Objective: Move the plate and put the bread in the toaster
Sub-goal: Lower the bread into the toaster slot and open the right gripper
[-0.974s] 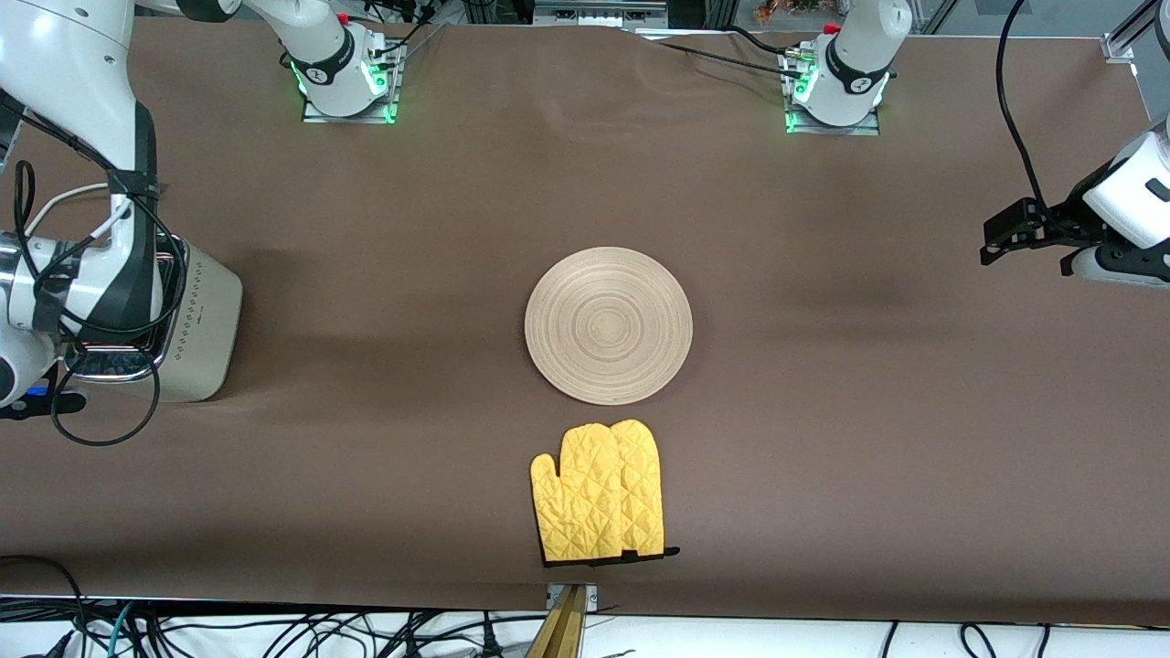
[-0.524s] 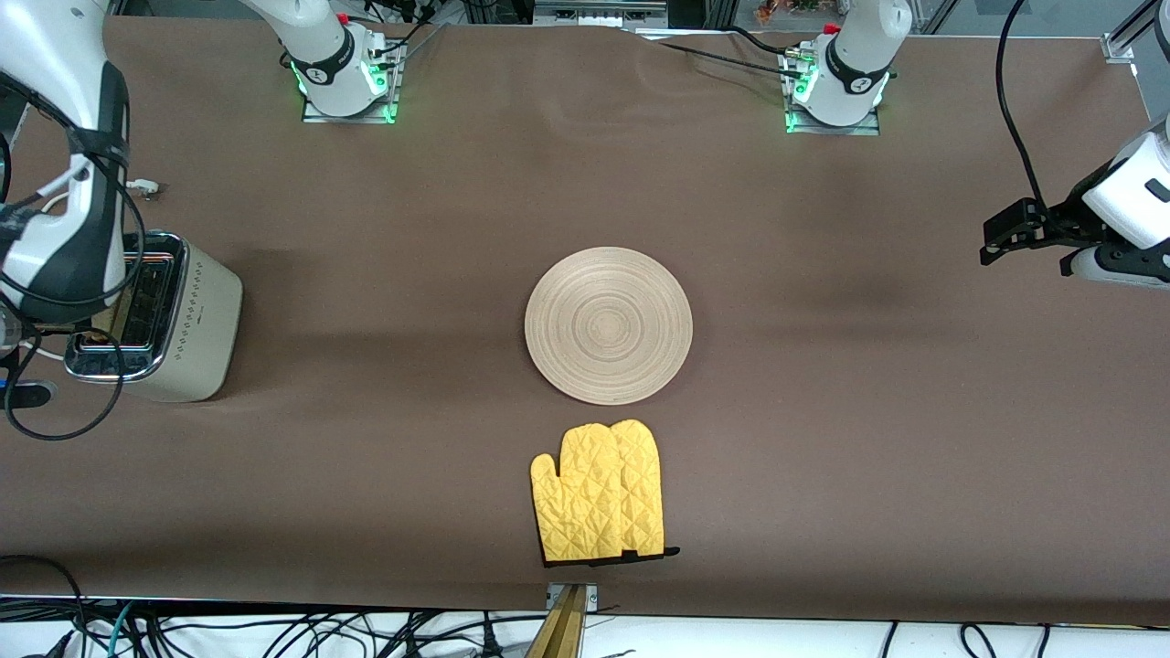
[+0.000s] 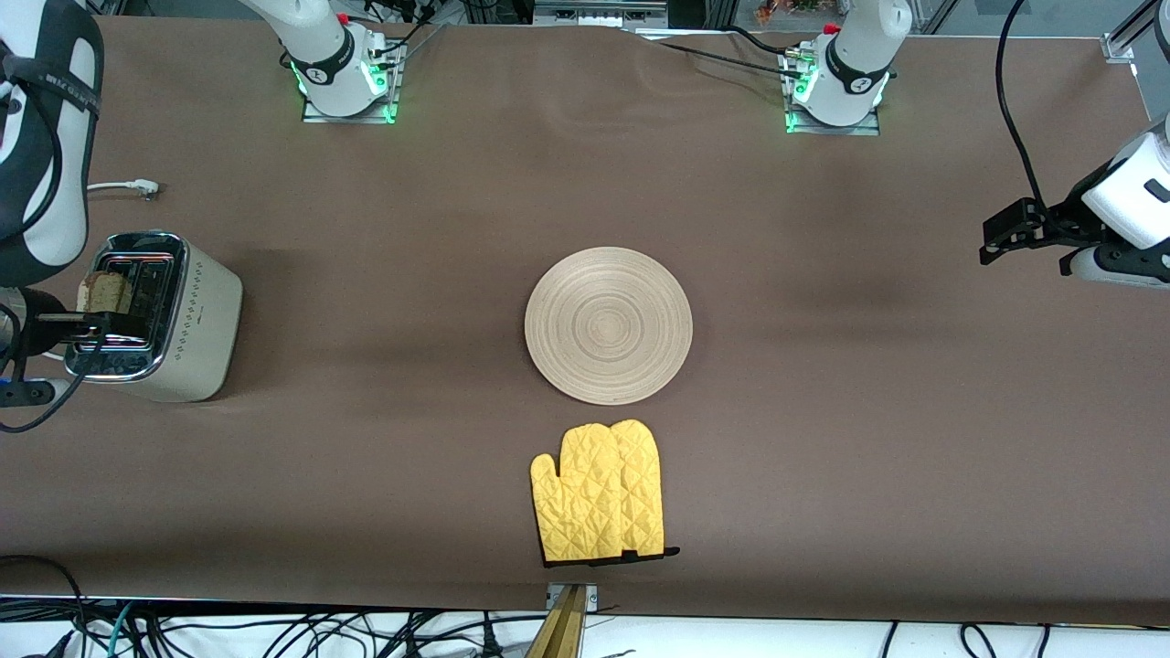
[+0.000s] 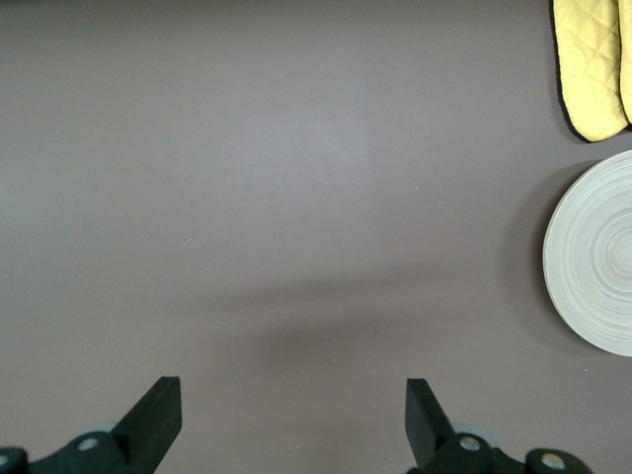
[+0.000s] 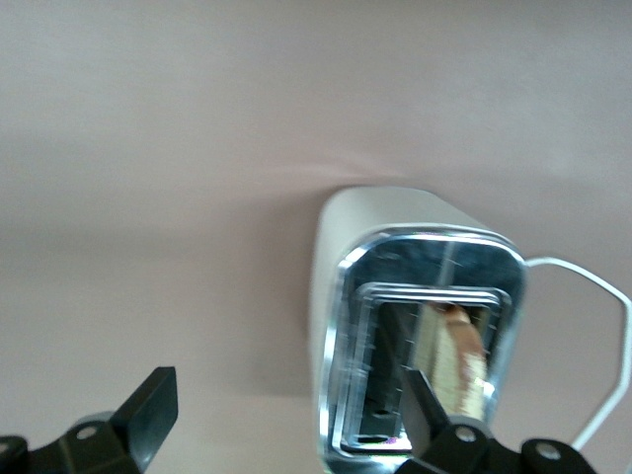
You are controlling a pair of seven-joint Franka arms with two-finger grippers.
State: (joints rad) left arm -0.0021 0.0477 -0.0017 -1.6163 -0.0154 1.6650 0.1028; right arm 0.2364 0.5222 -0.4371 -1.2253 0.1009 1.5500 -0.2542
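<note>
Layout at the right arm's end of the surface (image 3: 823, 439)

Bread (image 3: 102, 292) stands in toaster (image 3: 183, 320) slot under right claw (image 5: 286, 415); plate (image 3: 608, 325) and mitt (image 3: 599, 491) well apart from both claws.

The plate (image 3: 609, 325) — round, pale wood with concentric ring grooves — lies flat at the middle of the desk. The toaster (image 3: 154, 315), cream-beige with a shiny chrome top and a dot pattern on its side, stands upright at the right arm's end. The bread (image 3: 103, 292) — a brown-crusted slice — stands on edge in one slot, its top showing above the chrome.
</note>
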